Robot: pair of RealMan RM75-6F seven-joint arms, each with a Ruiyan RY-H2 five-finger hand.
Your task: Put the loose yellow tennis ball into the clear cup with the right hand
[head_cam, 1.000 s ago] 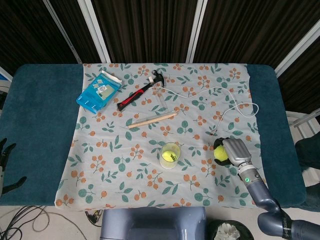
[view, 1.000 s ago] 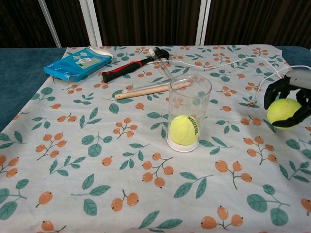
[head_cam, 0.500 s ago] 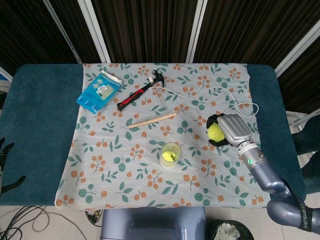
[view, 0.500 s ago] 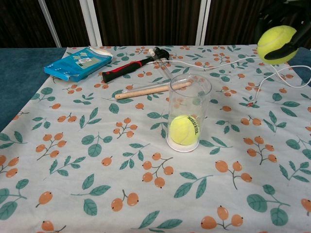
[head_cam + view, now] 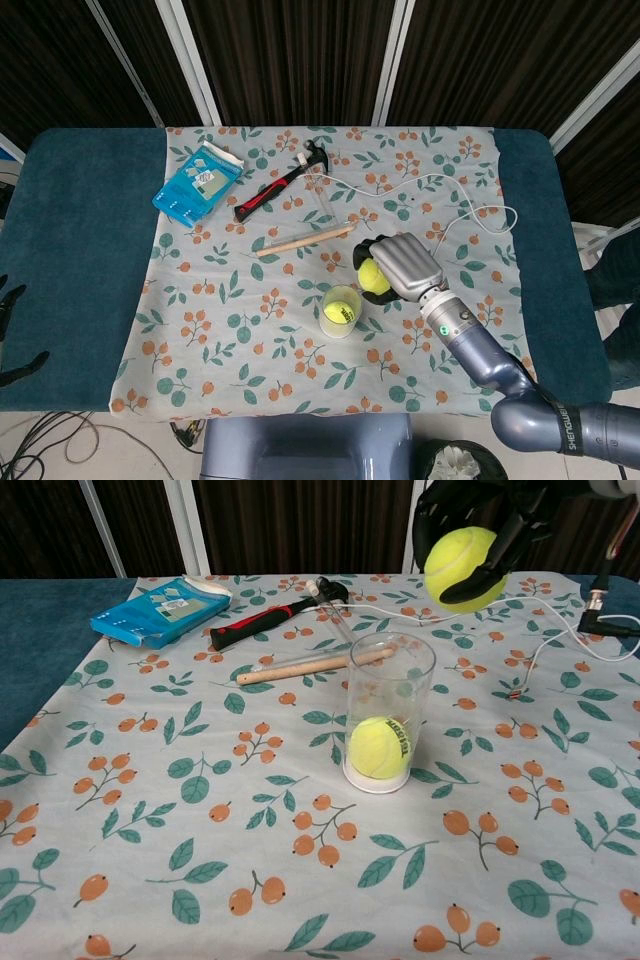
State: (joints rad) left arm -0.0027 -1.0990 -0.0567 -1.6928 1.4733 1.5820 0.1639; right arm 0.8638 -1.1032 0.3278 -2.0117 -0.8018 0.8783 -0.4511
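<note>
My right hand (image 5: 400, 265) (image 5: 480, 520) grips a yellow tennis ball (image 5: 372, 276) (image 5: 460, 566) in the air, above and just right of the clear cup (image 5: 341, 310) (image 5: 390, 712). The cup stands upright on the floral cloth near the table's middle, with another yellow tennis ball (image 5: 380, 747) resting on its bottom. Black fingers (image 5: 437, 510) curl around the held ball from above. My left hand (image 5: 12, 335) shows only as dark fingers at the left edge of the head view, off the table.
Behind the cup lie a wooden stick (image 5: 315, 665) and a red-handled hammer (image 5: 275, 613). A blue packet (image 5: 160, 610) sits at the far left, and a white cable (image 5: 560, 630) runs along the far right. Teal table cover (image 5: 80, 250) borders the cloth.
My right hand has lifted the ball off the cloth at the right and carried it left, from beside the cable to just above the cup's right rim.
</note>
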